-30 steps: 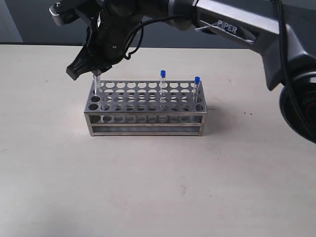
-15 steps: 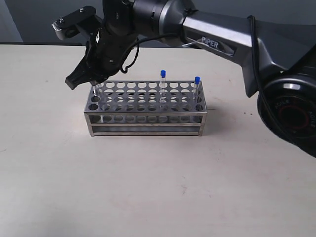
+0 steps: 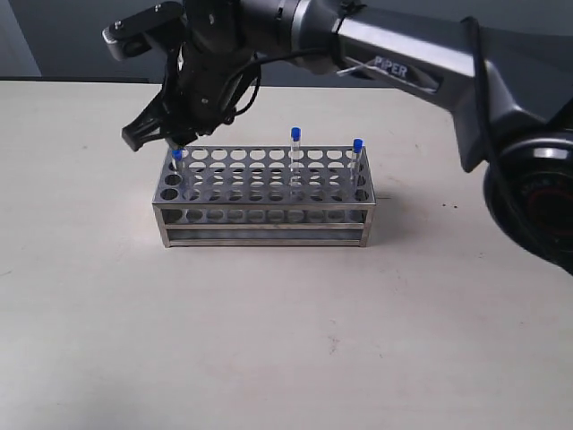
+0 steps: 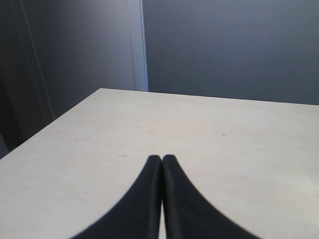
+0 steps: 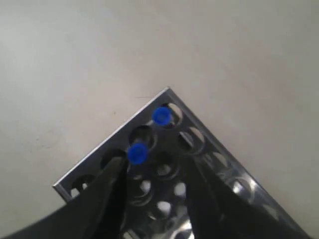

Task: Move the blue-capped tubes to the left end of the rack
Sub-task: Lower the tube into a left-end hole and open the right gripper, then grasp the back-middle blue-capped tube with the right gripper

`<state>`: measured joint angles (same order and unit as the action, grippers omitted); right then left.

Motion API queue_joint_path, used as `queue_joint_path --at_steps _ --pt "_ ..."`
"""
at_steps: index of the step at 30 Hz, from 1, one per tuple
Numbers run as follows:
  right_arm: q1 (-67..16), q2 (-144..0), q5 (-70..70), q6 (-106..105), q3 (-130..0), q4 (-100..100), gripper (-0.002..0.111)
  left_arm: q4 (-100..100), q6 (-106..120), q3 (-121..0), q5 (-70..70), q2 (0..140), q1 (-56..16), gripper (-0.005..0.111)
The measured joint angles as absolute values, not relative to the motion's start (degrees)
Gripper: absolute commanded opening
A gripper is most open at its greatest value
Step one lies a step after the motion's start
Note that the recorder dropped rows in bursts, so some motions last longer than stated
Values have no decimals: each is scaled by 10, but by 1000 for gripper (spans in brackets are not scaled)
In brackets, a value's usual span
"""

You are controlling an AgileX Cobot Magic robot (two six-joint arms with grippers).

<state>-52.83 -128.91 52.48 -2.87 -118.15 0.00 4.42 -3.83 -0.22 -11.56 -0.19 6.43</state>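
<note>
The steel rack [image 3: 264, 199] stands mid-table. Blue-capped tubes stand in it: two at the left end [image 3: 176, 155], one in the back row right of the middle [image 3: 295, 133], one at the right end [image 3: 357, 144]. My right gripper [image 3: 159, 138] reaches across and hovers just above the left end, open. In the right wrist view two blue caps [image 5: 137, 153] [image 5: 161, 115] sit in holes at the rack's corner [image 5: 167, 92]; the nearer cap is beside one finger [image 5: 115, 174], not gripped. My left gripper [image 4: 162, 159] is shut on nothing above bare table.
The right arm's dark links [image 3: 403, 63] span the air above the rack's back and right side. The pale tabletop [image 3: 286, 340] stretches in front of the rack. A dark wall [image 4: 224, 45] stands beyond the table's far edge.
The right gripper has come down a little with a left-end tube and let it go. That tube's blue cap now shows below the fingers, seated in the rack.
</note>
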Motion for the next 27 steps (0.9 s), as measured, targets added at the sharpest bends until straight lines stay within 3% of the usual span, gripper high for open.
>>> queue_joint_path --at_steps 10,18,27 --pt "-514 -1240 595 95 -1183 -169 39 44 -38 -2 -116 -2 64 0" --pt "-445 -1274 631 114 -1182 -147 39 44 -38 -2 -116 -2 64 0" --pt "-441 -1300 628 111 -1181 -117 39 44 -38 -2 -116 -2 64 0"
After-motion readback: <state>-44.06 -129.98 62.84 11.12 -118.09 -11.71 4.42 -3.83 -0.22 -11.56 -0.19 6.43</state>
